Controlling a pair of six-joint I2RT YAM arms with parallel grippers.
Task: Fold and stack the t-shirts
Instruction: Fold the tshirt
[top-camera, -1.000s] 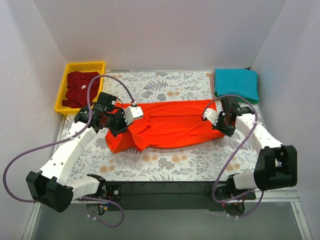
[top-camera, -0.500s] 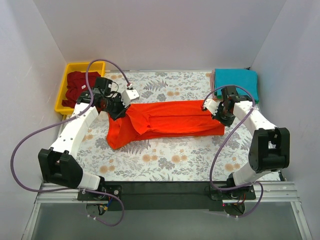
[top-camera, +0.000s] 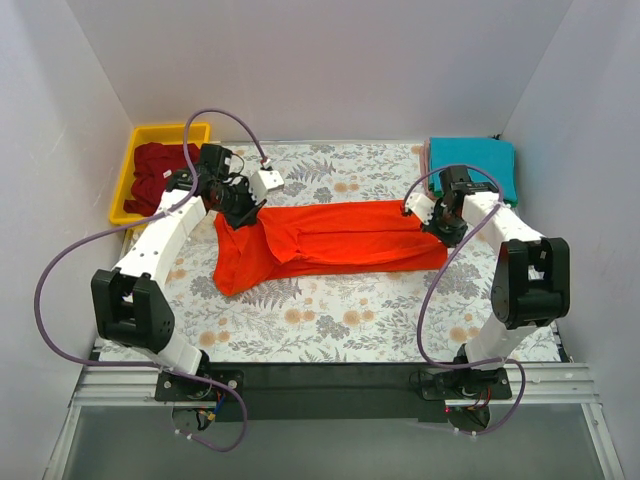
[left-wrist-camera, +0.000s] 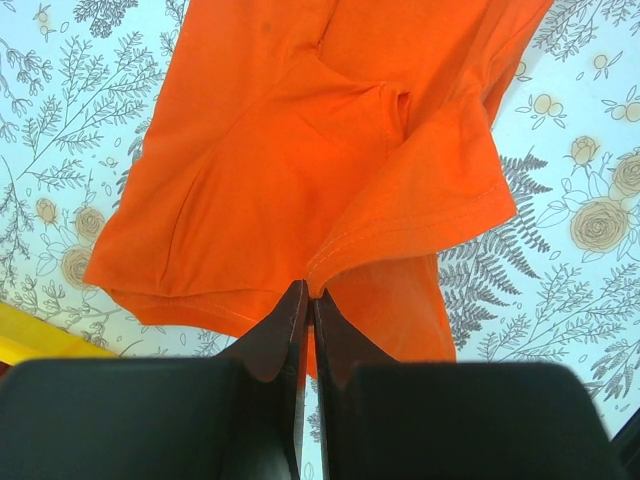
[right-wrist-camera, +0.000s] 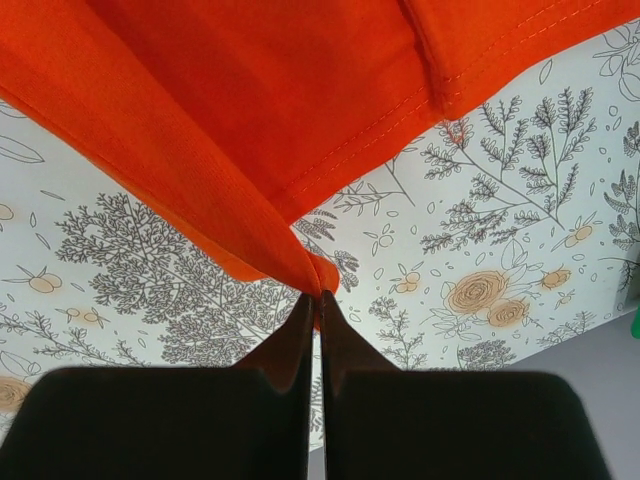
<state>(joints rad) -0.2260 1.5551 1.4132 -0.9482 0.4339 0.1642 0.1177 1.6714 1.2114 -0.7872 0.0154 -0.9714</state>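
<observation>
Orange-red t-shirt (top-camera: 335, 238) lies stretched across the middle of the tabletop (top-camera: 340, 310), left gripper (top-camera: 243, 212) clamped on its hem, right gripper (top-camera: 425, 222) clamped on its other end. Judged mid-fold; next both ends must come down together, evenly. Wrist views show the pinched seams; only the top view shows the teal t-shirt (top-camera: 473, 168) at the far right corner.

Plain white walls (top-camera: 320, 70) around floral table cloth (top-camera: 340, 325)

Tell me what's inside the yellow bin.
A crumpled maroon t-shirt fills the yellow bin. Anything beneath it is covered, and the left arm hides the bin's right edge.
</observation>
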